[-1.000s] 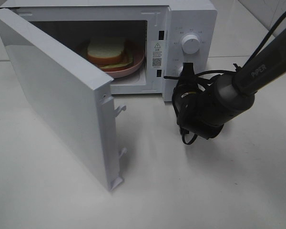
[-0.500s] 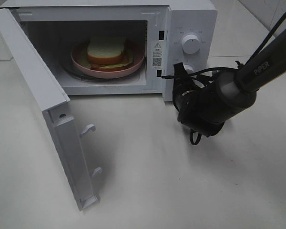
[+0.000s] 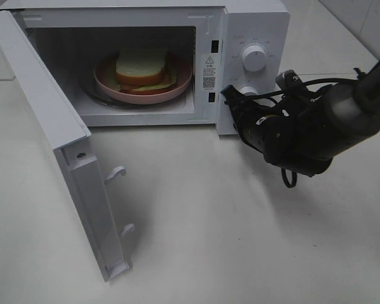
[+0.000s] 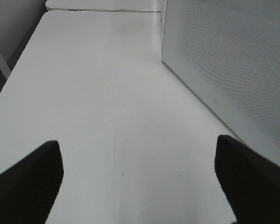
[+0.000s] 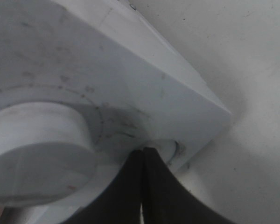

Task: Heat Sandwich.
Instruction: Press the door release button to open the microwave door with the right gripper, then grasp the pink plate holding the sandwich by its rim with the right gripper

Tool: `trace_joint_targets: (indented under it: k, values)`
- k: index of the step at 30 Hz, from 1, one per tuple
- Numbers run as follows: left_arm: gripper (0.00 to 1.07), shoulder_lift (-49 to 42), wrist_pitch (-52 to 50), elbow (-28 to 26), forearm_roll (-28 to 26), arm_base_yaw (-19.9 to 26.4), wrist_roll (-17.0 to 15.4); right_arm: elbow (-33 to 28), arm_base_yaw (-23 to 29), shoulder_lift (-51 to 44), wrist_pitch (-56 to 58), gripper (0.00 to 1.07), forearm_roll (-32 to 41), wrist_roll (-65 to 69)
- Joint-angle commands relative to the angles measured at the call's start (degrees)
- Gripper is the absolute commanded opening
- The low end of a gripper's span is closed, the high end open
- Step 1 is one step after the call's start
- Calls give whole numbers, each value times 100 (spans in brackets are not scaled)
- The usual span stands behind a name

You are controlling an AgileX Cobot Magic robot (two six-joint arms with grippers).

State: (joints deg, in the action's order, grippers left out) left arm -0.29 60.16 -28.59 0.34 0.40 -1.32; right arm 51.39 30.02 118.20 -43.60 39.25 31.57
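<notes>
- Microwave is standing at the back of the table, cavity facing forward.
- Door is hanging wide on the left hinge, jutting forward over the table, left of the cavity.
- Plate is sitting inside the cavity, about centred on its floor.
- Sandwich is lying flat on the plate.
- Panel is running down the right of the cavity, with a knob sitting high on it.
- Right gripper is reaching in from the right, in front of the panel, with its tips below the knob and right at the panel face.
- Left gripper is hanging over the table, beside a microwave wall.
</notes>
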Motion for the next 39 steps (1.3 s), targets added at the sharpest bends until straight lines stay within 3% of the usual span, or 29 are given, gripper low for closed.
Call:
trace_joint_targets:
  k: [1,14,19,34,39]
  values:
    - [82,-92,-80,23,0,17,11,-183,-115,-739,-1123,0,-739,-258]
    - [82,-92,-80,23,0,17,11,-1673,-115,-2086,407,0,-1851,-327]
    - [82,-92,-80,23,0,17,11,-1960,-115,-2590,1014,1,-2263,-785]
    - [82,-92,-80,23,0,17,11,-1942,-138,-4022,3976,1,-2647,-2406]
    - [82,-92,-80,23,0,17,11,-1604,-138,-4269,5414,2,-2785,-2911]
